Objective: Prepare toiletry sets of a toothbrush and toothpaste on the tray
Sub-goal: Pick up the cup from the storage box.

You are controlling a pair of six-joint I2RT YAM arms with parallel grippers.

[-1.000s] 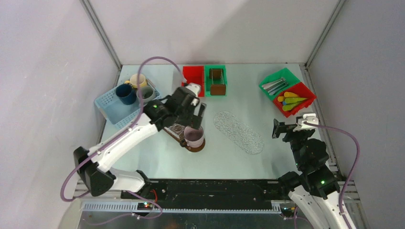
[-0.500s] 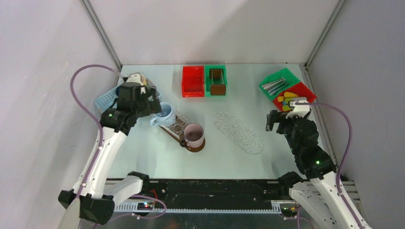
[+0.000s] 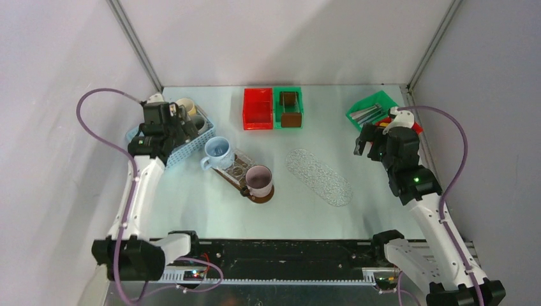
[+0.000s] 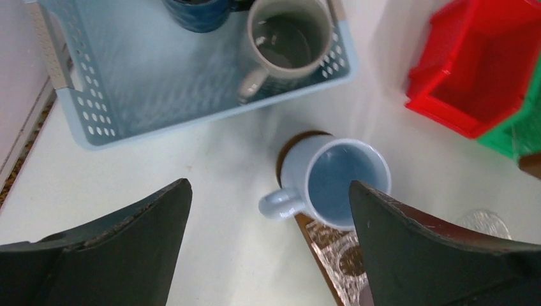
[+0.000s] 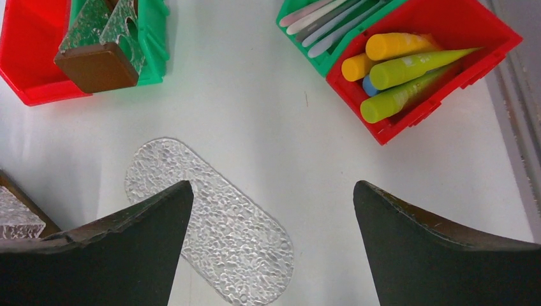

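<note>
**A:** Where do the toothpaste tubes (image 5: 399, 70) lie?

**B:** Piled in a red bin (image 5: 440, 111), ahead of the right gripper (image 5: 271, 186) and toward the right of its wrist view. They are yellow and lime green, with a bit of blue underneath. The toothbrushes (image 5: 332, 19) lie in the green bin (image 5: 324, 58) that touches it, a little further ahead.

**A:** How would they handle?

**B:** The tubes look light and soft, so a hard squeeze would likely dent one. They are probably glossy and therefore slippery. The best hold seems to be across the flat body near its middle, on the topmost lime tube, which lies freest. The brushes look stiff, thin and light. They are packed side by side, so pinching one handle without catching its neighbour looks like the hard part.

**A:** And the tray (image 5: 210, 223)?

**B:** It is clear, pebbled and oval, with nothing on it. It sits just ahead of the finger on the left of that view, well apart from both bins.

**A:** The jaws?

**B:** The right gripper's are spread wide with nothing between them. The left gripper (image 4: 269, 185) is spread wide too and holds nothing. It hovers over a basket near a light blue mug (image 4: 335, 185), away from the toiletries.
</note>
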